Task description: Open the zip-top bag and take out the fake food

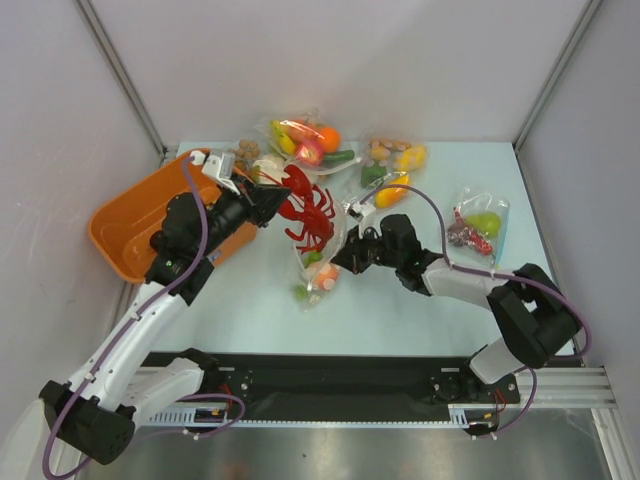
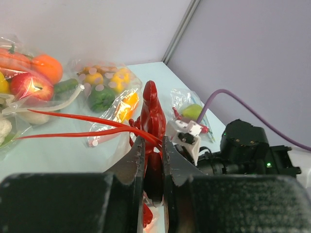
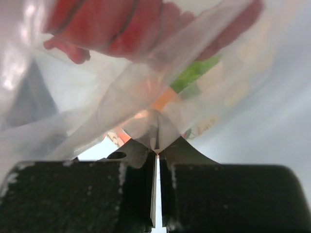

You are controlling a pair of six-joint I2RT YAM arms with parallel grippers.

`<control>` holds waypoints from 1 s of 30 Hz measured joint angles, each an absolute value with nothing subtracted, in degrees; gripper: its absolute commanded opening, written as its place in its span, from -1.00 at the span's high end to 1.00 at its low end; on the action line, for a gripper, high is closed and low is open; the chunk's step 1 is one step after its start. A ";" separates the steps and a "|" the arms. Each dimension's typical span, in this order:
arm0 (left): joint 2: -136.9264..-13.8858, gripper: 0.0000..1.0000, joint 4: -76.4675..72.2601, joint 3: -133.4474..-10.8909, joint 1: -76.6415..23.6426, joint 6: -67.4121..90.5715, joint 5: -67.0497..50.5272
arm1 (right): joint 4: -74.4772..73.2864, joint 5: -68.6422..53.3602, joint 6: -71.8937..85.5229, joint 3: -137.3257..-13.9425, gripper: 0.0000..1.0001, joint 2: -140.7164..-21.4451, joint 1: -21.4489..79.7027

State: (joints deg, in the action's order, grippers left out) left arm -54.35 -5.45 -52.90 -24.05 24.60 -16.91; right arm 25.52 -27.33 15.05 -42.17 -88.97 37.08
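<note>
Red plastic lobster is clamped tight in the left claw, apparently so it can be pulled free. The right claw is pinched shut on the zip-top bag's clear film just ahead of it, probably anchoring the bag between both claws.

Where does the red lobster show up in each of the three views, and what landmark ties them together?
Top external: red lobster mid-table, between the two arms.
Left wrist: lobster centre frame, clamped in the left gripper jaws.
Right wrist: lobster upper left, blurred behind plastic.
Shared landmark: the zip-top bag, pinched by the right gripper.
</note>
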 measured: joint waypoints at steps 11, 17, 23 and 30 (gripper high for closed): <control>-55.83 1.00 -11.90 -52.80 -23.77 28.69 -19.29 | 6.79 -10.15 8.23 -48.07 1.00 -78.81 37.52; -57.80 0.99 -15.33 -52.16 -23.75 30.94 -19.75 | 1.39 -4.64 7.62 -48.42 1.00 -78.52 40.77; -57.30 1.00 -13.76 -52.18 -23.75 29.91 -19.57 | -1.48 -1.91 7.44 -48.66 1.00 -78.54 41.21; -55.02 0.99 -9.93 -52.16 -23.73 27.38 -19.18 | -1.93 -1.26 7.46 -48.66 1.00 -78.54 41.10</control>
